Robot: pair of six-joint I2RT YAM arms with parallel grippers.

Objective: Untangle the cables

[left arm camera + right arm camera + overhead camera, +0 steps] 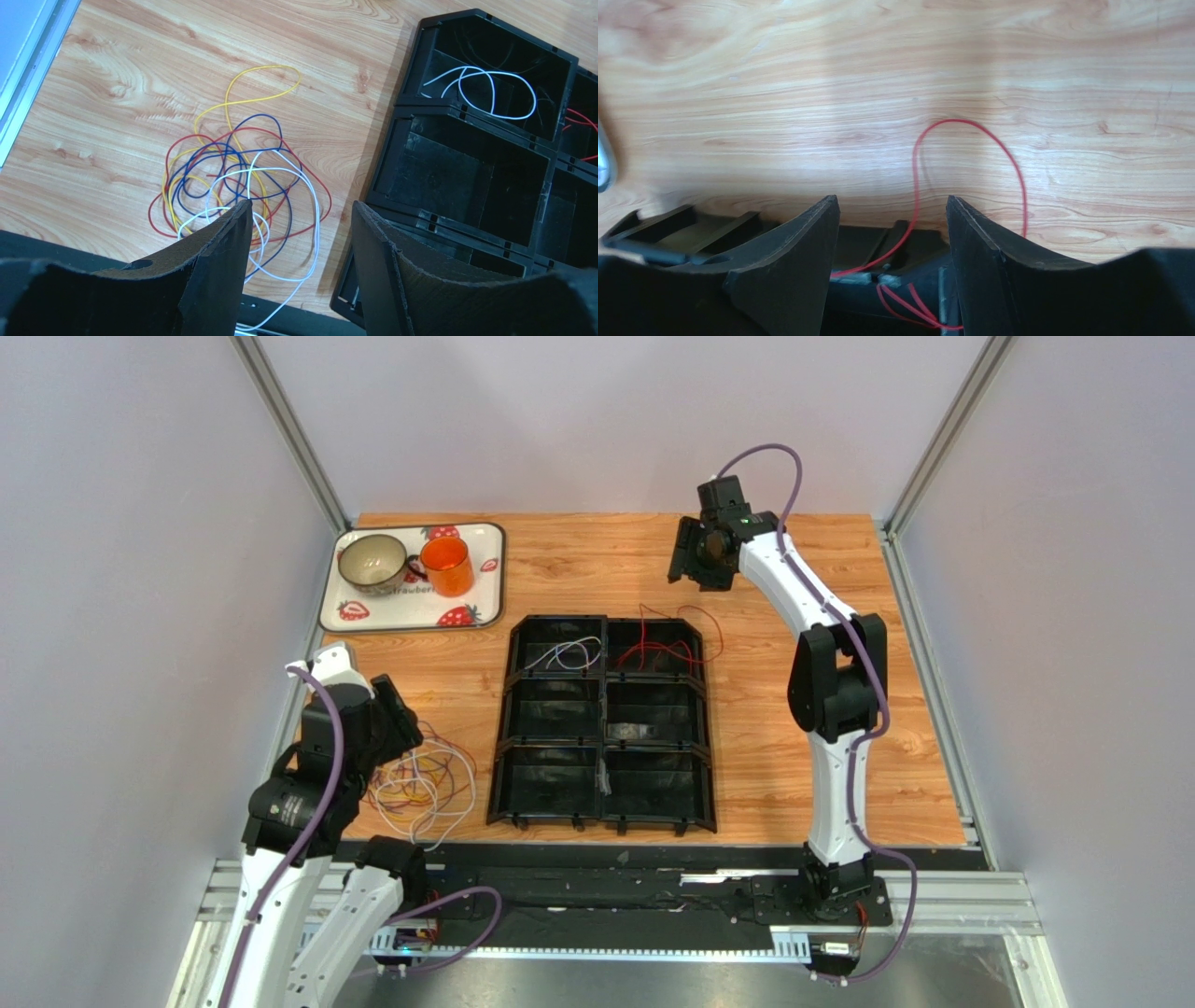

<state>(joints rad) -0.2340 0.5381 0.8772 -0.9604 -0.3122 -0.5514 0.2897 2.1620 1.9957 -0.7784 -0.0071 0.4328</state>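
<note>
Mid-sort: our right gripper [892, 203], spread and empty, hovers over the thin red wire [957, 121] draped in the black compartmented plastic tray [554, 777]. Our left gripper [298, 210], also spread, hangs above the tangled multicoloured cables [238, 189] beside it; next we must pinch one strand.

The right end effector's [892, 204] two black fingers stand apart at 6 o'clock, gripping nothing. Between them a hair-thin red cable [917, 175] rises from the black plastic compartment tray [682, 225] and loops toward 1 o'clock over the light wood-grain table [808, 84].
</note>
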